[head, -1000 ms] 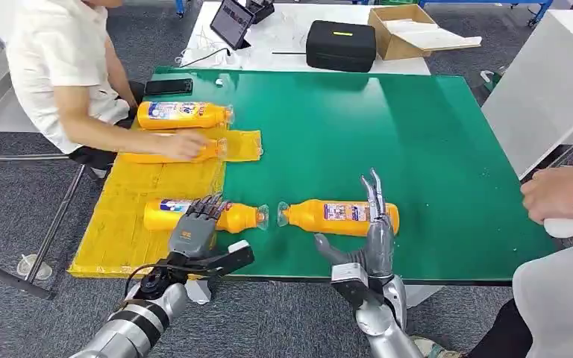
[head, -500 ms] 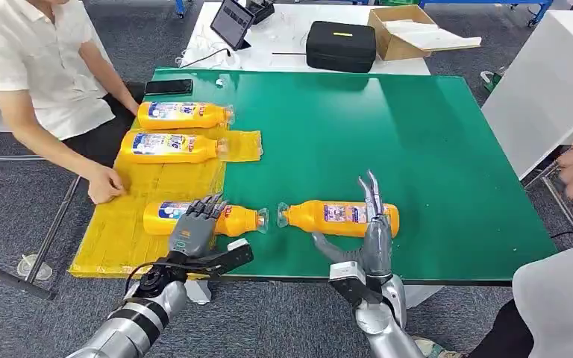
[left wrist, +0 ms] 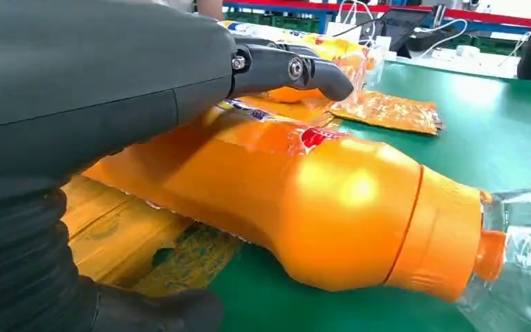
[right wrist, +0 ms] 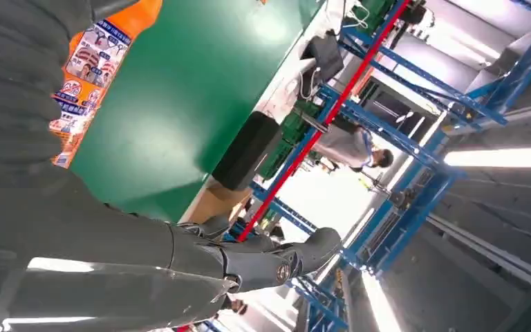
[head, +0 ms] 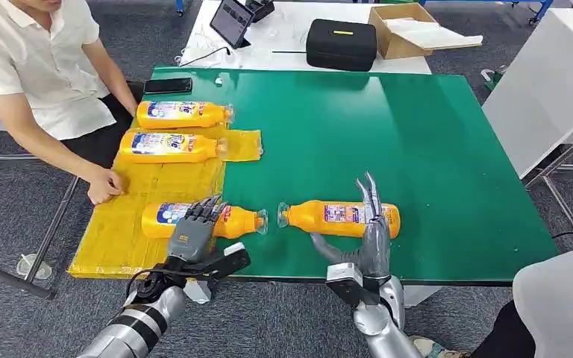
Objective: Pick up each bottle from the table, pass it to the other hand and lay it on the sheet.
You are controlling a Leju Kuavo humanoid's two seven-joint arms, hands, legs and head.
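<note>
Bottles of orange plastic lie on their sides along the left half of the green table (head: 418, 134), and going from left to right the yellow sheet (head: 119, 216) at the left edge comes first, with a person's hand (head: 104, 184) resting on it. Two bottles lie at the sheet's far end, the far bottle (head: 183, 114) near the far-left corner and the second bottle (head: 168, 146) just nearer. The near-left bottle (head: 201, 220) lies partly on the sheet with its clear cap over the green, close to the near edge; the left hand (head: 194, 233) arches over its body, fingers spread above the label, and whether they touch it cannot be told. Next, the remaining bottle (head: 339, 218) lies on bare green near the near edge, cap pointing left. The right hand (head: 373, 231) stands at its base end, fingers extended upward and apart, thumb out, holding nothing. These bottles look rigid, smooth and glossy, probably full and moderately heavy, and being round they would likely roll or slip. A grasp around the wide labelled middle seems safest, since the tapered neck and clear cap offer less purchase.
</note>
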